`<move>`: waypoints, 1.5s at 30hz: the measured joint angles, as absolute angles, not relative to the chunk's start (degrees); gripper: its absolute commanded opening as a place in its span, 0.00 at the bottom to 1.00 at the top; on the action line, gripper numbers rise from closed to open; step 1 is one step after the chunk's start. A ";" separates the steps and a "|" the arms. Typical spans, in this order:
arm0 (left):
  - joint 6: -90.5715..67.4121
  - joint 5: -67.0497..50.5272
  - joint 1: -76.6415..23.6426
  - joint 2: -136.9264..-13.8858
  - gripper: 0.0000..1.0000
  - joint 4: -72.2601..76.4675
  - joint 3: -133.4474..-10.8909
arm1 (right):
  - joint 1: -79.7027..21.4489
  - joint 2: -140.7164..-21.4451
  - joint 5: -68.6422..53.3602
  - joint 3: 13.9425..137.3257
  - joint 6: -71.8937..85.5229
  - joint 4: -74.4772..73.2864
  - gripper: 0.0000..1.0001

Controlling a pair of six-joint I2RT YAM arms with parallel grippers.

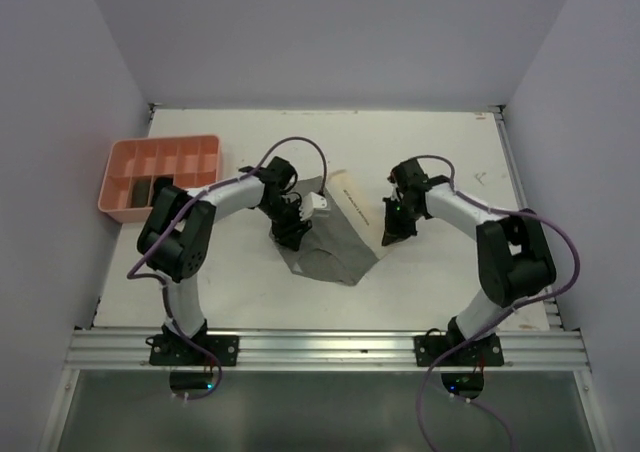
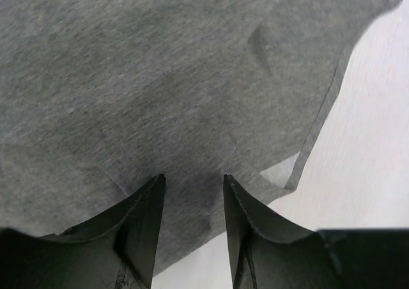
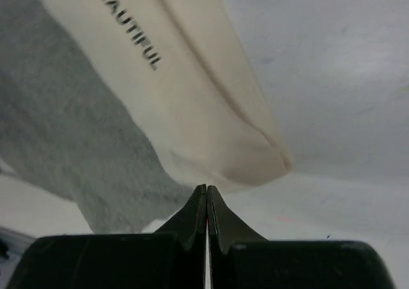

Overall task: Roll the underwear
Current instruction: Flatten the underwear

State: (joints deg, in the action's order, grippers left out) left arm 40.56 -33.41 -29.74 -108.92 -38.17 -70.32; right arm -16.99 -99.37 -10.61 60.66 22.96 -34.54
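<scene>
We find the underwear lying flat and unrolled at the middle of the table, its cream waistband along the right edge. The left gripper stands over the grey cloth, jaws partly apart and pinching nothing visible. The right gripper is closed and empty beside the waistband's corner. We judge the rolling not yet begun: the next move calls for an edge to be pinched and turned over evenly.

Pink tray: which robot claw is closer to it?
The left one. The left claw is over the grey underwear mid-table, to the right of the pink tray. The right claw is farther off, past the underwear's far side.
</scene>
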 measured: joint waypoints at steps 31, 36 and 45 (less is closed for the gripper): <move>14.00 -37.60 -19.49 -124.38 0.50 -27.40 -89.47 | -20.93 -116.05 -15.79 78.94 19.49 -27.33 0.00; 14.24 -37.54 -21.87 -126.89 0.50 -26.35 -93.10 | -20.95 -106.63 -15.55 67.33 20.67 -28.82 0.00; 18.48 -37.80 -22.33 -126.98 0.51 -27.53 -94.06 | -20.95 -95.59 -12.32 67.11 23.55 -30.52 0.15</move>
